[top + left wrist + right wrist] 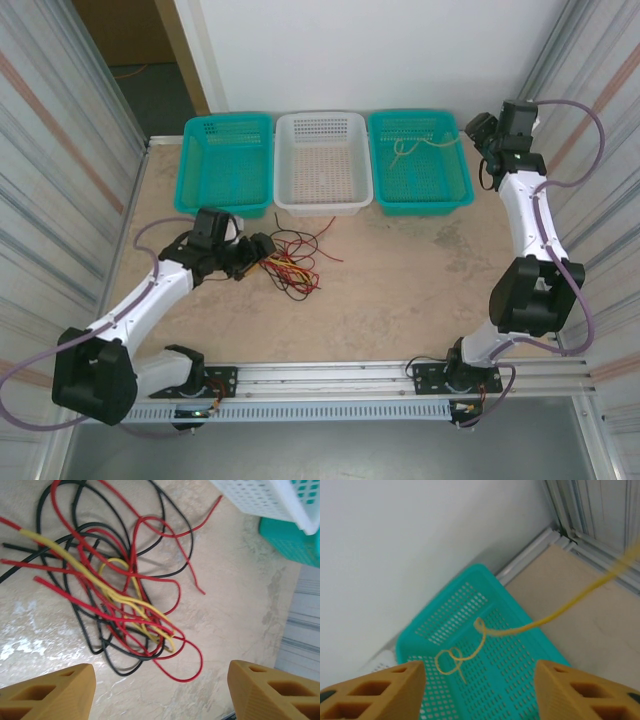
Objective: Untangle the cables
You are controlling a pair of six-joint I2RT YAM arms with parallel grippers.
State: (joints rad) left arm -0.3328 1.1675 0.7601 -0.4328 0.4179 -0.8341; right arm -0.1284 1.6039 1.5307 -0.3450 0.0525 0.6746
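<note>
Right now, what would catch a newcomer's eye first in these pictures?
A knot of red, black and yellow cables lies in front of the white basket, the open left gripper right beside it. One yellow cable trails into the right teal basket, below the open right gripper.

A beige, marbled tabletop [400, 290] sits between ribbed metal side panels [60, 130], with a plain white wall [380, 50] behind. At the back left, a wooden door frame [185, 50] borders a dark grey floor [150, 95] beyond.

The top camera looks down on the whole worktop [420, 280]. The wrist cameras closely face its cables [122, 599] and basket [520, 675].
</note>
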